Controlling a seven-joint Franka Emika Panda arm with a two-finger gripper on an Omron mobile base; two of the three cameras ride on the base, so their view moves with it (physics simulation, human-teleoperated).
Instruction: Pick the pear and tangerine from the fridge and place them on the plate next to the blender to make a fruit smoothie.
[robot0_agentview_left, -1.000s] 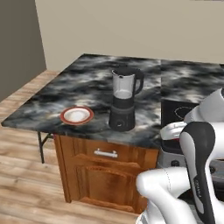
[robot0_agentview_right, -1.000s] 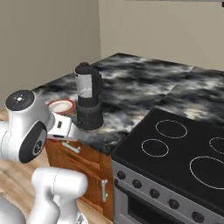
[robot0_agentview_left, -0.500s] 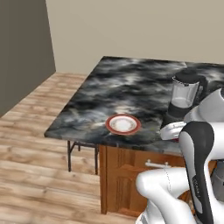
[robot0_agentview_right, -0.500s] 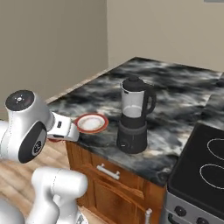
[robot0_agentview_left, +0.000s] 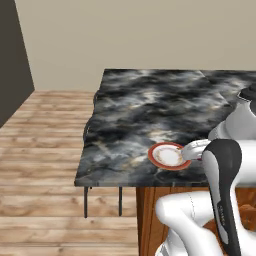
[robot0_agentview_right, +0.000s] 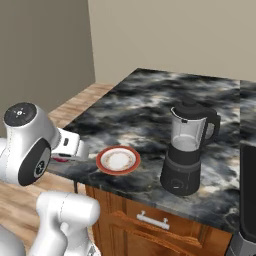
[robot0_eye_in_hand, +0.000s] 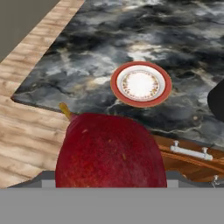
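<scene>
The pear (robot0_eye_in_hand: 110, 151), dark red with a short stem, is clamped in the claw, whose fingers it hides; it hangs off the table's front edge, above the wood floor (robot0_eye_in_hand: 26, 131). The red-rimmed plate (robot0_agentview_right: 118, 160) lies bare near that front edge of the marble table (robot0_agentview_left: 150, 110), with the blender (robot0_agentview_right: 187, 147) just beside it. The table's rear and far-left corner lie open. A drawer handle (robot0_agentview_right: 153, 221) shows below.
</scene>
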